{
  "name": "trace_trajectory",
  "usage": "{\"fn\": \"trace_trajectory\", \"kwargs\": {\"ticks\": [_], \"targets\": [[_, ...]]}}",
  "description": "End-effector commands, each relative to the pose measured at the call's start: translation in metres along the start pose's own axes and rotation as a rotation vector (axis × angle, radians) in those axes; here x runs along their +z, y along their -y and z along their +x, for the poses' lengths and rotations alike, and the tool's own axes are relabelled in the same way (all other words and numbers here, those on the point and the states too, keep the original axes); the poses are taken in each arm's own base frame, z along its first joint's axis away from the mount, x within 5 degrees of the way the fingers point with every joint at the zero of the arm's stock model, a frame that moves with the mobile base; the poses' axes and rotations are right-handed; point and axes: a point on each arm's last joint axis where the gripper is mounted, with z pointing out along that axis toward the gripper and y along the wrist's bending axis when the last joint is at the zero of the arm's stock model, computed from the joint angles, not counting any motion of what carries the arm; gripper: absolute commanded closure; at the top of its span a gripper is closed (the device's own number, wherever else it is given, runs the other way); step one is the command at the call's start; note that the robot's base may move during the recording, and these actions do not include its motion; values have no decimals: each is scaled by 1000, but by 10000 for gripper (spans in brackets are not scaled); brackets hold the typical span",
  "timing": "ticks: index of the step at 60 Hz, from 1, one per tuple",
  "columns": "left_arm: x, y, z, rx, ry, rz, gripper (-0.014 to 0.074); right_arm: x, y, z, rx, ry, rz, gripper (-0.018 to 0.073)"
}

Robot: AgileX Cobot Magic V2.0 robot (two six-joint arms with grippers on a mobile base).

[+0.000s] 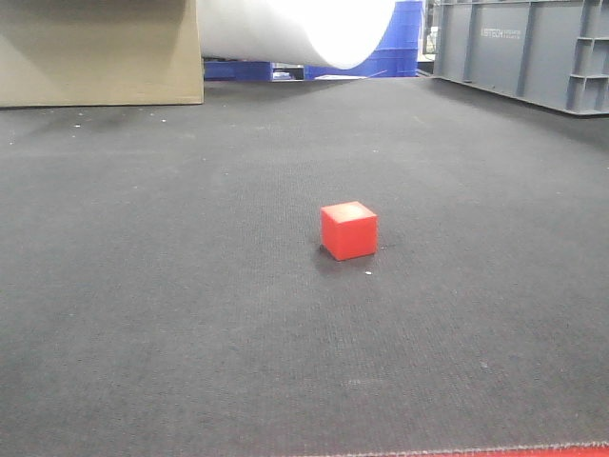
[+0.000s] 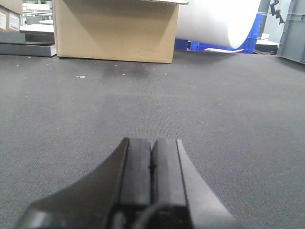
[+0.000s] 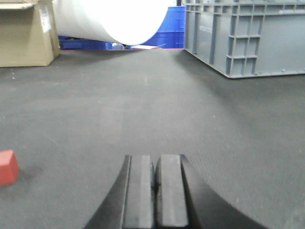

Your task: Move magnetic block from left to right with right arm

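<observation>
Right gripper is shut tight on nothing, well above the mat. I see the red block sitting off to its left. That fits before the pick or after the drop, I can't tell.

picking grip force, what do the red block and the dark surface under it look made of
Red block: probably solid plastic or painted material, smooth and slightly glossy; its top catches a pale highlight and the edges are crisp. Magnetism cannot be judged by sight.

Dark surface: looks like a dark grey textile or felt-like mat, matte; a fine woven grain and small light specks show.
</observation>
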Motion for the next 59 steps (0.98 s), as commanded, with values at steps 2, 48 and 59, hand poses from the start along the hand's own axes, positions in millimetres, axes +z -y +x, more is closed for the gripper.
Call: {"fn": "trace_trajectory", "kwargs": {"ticks": [2,48,59], "targets": [[-1,0,-6,-8,95,2,713,-3,1,-7,-8,132,11,490],[-1,0,-6,-8,95,2,713,-2,1,0,-8,103,12,490],[-1,0,-6,-8,95,2,713,-2,1,0,-8,103,12,490]]}}
